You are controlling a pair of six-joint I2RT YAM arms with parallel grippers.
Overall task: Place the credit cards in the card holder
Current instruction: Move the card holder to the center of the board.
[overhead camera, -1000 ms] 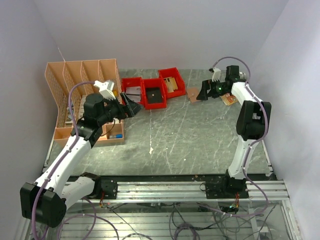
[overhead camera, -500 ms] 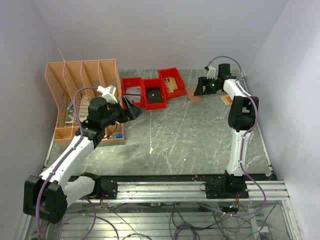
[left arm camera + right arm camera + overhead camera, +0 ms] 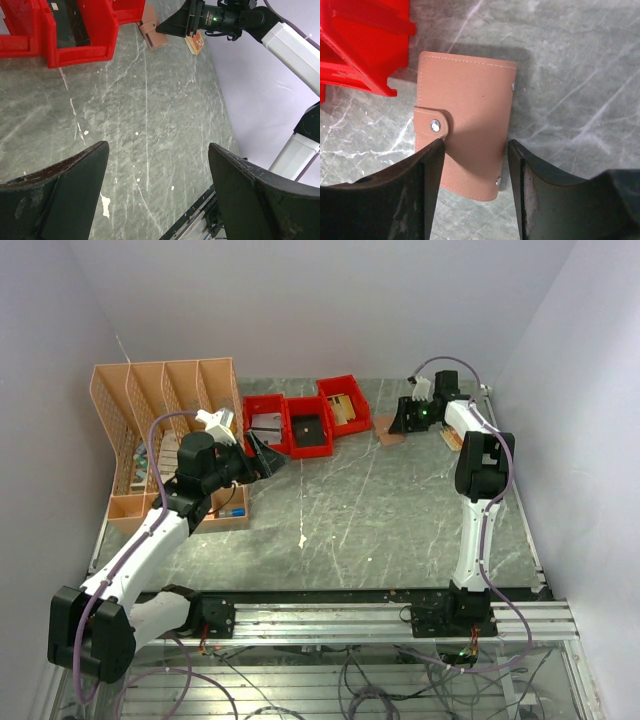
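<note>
The card holder (image 3: 465,120), a tan folded wallet with its snap tab fastened, lies flat on the marble table (image 3: 570,75). My right gripper (image 3: 475,142) hangs over its near half, open. One fingertip is at the tab side and the other at the opposite long edge, with a thin gap showing there. In the top view the card holder (image 3: 388,432) pokes out beside the right gripper (image 3: 403,420). The credit cards (image 3: 452,437), a small tan stack, lie just right of that gripper; the left wrist view shows the credit cards (image 3: 195,42) too. My left gripper (image 3: 157,145) hovers open and empty over mid-table.
Three red bins (image 3: 305,425) stand in a row at the back, the nearest one (image 3: 360,45) right next to the card holder. A peach desk organizer (image 3: 165,440) fills the left side beside my left arm. The right wall runs close to the cards.
My right gripper has swung left from beside the cards to over the card holder, and its jaws have narrowed around it. My left arm has shifted only slightly.
</note>
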